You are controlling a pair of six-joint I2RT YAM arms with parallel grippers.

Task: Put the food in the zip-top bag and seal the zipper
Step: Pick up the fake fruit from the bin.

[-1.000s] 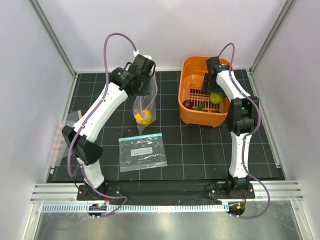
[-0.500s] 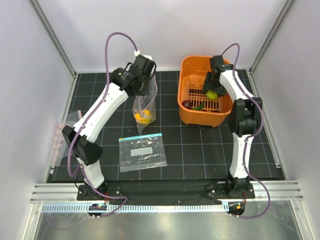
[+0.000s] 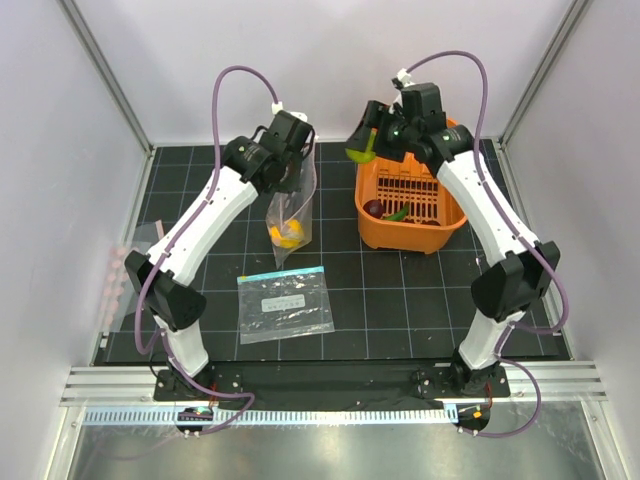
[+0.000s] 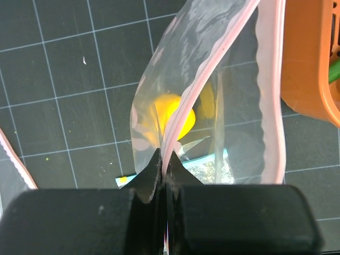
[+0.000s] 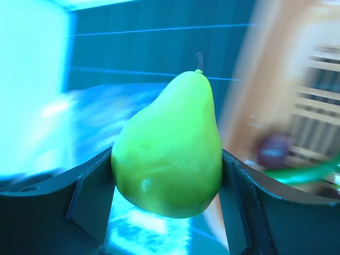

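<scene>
Right pincer (image 5: 167,178): pinching a pear (image 5: 170,154), one finger on each flank, with the stem end pointing away from the wrist.
Right pincer, place: upper centre of the top view (image 3: 366,140), just off the upper left corner of the basket (image 3: 400,232).
Pear, overhead: a green patch (image 3: 358,152) at the fingertips, between the basket and the zip bag (image 3: 292,205).
Left pincer (image 4: 163,169): pressed together on the pink strip (image 4: 214,66) at the zip bag's mouth.
Left pincer, place: upper left of centre in the top view (image 3: 292,168), with the zip bag hanging straight down from it.
Zip bag mouth: the clamped strip and the opposite strip stand apart, so the mouth gapes.
Zip bag contents: one yellow pepper (image 4: 171,114) at the bottom; overhead it shows yellow-orange (image 3: 288,237).
Basket contents: a dark maroon piece (image 3: 374,208) and a green chili (image 3: 398,214) lie side by side at the near wall. Both are blurred in the right wrist view.
Second bag (image 3: 285,303): flat on the black grid mat (image 3: 400,290), below the zip bag in the frame, teal strip along its top edge.
Writing: the second bag's white label carries print too small to read. No brand is legible anywhere.
</scene>
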